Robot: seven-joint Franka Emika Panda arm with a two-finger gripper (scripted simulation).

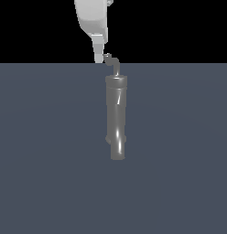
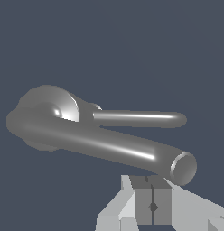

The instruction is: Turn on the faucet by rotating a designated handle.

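The gripper (image 1: 99,58), fingers pressed together on nothing, sits right beside the handle (image 1: 113,61) tip atop the faucet (image 1: 116,119).

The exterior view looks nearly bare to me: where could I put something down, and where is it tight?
The grey floor is free on both sides of the faucet and below it in that view. It is crowded only at the top, where the gripper, its fingers together, sits right against the tip of the handle.
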